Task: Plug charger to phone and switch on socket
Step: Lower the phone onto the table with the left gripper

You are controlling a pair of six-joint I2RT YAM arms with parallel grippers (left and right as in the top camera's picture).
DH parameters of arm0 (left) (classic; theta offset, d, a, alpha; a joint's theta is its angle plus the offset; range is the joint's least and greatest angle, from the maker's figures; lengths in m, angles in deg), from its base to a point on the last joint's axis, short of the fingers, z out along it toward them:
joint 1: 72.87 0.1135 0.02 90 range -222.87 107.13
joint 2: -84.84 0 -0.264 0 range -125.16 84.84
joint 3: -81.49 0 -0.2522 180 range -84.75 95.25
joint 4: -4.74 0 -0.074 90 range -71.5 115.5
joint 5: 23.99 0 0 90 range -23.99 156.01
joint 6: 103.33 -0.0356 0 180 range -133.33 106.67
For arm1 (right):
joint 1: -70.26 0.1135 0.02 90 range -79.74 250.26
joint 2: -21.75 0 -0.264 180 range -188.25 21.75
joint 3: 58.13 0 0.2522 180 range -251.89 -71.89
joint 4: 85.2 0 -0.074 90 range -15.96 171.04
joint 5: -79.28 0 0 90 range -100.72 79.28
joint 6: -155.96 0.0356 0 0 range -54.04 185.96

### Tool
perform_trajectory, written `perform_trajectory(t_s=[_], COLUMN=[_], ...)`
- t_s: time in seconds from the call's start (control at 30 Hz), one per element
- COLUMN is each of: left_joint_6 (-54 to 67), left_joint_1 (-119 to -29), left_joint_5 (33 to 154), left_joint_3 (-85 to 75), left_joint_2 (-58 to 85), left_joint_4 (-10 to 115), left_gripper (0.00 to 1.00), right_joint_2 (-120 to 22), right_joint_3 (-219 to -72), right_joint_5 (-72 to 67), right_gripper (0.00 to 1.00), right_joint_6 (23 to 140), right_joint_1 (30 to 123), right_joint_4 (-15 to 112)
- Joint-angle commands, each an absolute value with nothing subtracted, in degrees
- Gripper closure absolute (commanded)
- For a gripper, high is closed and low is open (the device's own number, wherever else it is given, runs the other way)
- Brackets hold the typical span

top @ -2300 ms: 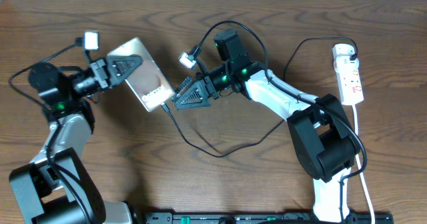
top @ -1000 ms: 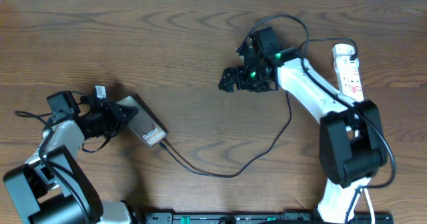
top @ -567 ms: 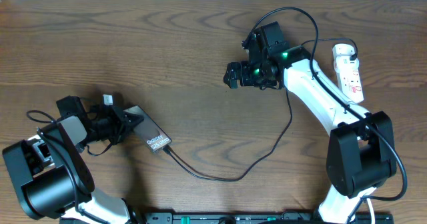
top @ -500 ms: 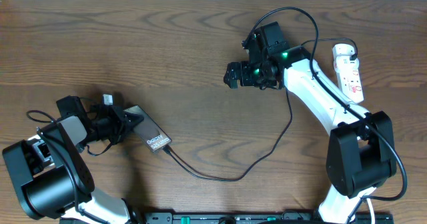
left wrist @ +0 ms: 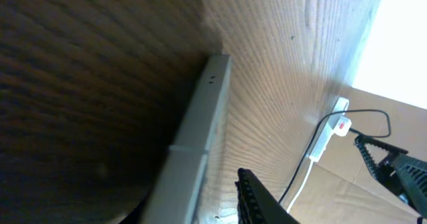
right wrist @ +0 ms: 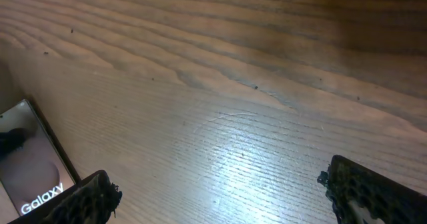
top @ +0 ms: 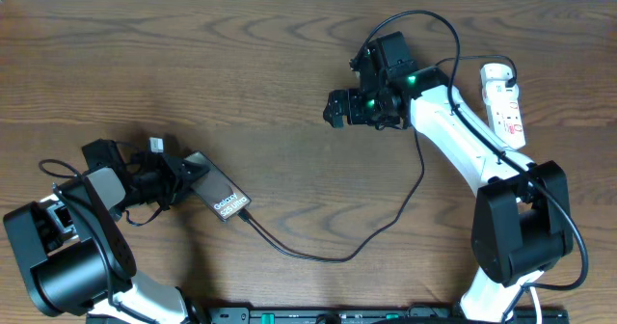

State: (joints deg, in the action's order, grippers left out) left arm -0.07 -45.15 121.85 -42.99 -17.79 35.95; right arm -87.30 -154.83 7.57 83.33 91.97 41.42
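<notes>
The phone (top: 219, 193) lies on the table at the lower left, lettering up; its corner shows in the right wrist view (right wrist: 30, 171). The charger (top: 333, 256), a thin black cable, runs from the phone's lower end in a curve across the table up to the socket (top: 505, 107), a white strip at the far right. My left gripper (top: 183, 176) is at the phone's upper end. In the left wrist view the phone's pale edge (left wrist: 200, 127) stands apart from the one visible finger (left wrist: 257, 201). My right gripper (top: 349, 109) hangs open and empty over bare wood (right wrist: 220, 191).
The strip's white cord (top: 525, 266) runs down the right edge past the right arm's base. The socket also shows far off in the left wrist view (left wrist: 327, 134). The table's back edge meets a pale wall.
Over the last seconds my left arm carried the phone down to the lower left and my right arm moved away to the upper right. In the last half second the phone shifted slightly right.
</notes>
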Motion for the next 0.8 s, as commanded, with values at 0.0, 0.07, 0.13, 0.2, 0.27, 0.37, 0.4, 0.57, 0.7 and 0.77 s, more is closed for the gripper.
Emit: perform_trajectory(t_s=[0.0, 0.07, 0.13, 0.2, 0.27, 0.37, 0.4, 0.57, 0.7, 0.77], left_joint_6=[-0.6, -0.6, -0.6, -0.6, -0.6, -0.6, -0.6, 0.5, 2.0, 2.4], left_joint_1=[-45.1, -45.1, -45.1, -45.1, -45.1, -45.1, -45.1, -45.1, -45.1, -45.1], left_joint_5=[120.8, 120.7, 120.7, 120.3, 118.5, 114.8, 113.6, 107.9, 103.8, 102.2], left_joint_3=[-42.6, -42.6, -42.6, -42.6, -42.6, -42.6, -42.6, -42.6, -42.6, -42.6], left_joint_2=[-18.5, -18.5, -18.5, -18.5, -18.5, -18.5, -18.5, -18.5, -18.5, -18.5], left_joint_4=[36.8, 37.4, 38.1, 38.8, 40.0, 42.1, 42.6, 44.7, 45.7, 46.4], left_gripper=[0.67, 0.64, 0.61, 0.59, 0.57, 0.53, 0.53, 0.51, 0.51, 0.51], right_joint_2=[-86.4, -86.4, -86.4, -86.4, -86.4, -86.4, -86.4, -86.4, -86.4, -86.4], right_joint_3=[-155.2, -155.2, -155.2, -155.2, -155.2, -155.2, -155.2, -155.2, -155.2, -155.2], right_joint_5=[7.2, 7.2, 7.2, 7.2, 7.2, 7.2, 7.2, 7.2, 7.2, 7.2], right_gripper=[0.01, 0.01, 0.01, 0.01, 0.01, 0.01, 0.01, 0.01, 0.01, 0.01], right_joint_6=[83.5, 83.5, 83.5, 83.5, 83.5, 83.5, 83.5, 83.5, 83.5, 83.5], right_joint_1=[92.1, 92.1, 92.1, 92.1, 92.1, 92.1, 92.1, 92.1, 92.1, 92.1], right_joint_4=[41.2, 41.2, 41.2, 41.2, 41.1, 41.1, 41.1, 41.1, 41.1, 41.0])
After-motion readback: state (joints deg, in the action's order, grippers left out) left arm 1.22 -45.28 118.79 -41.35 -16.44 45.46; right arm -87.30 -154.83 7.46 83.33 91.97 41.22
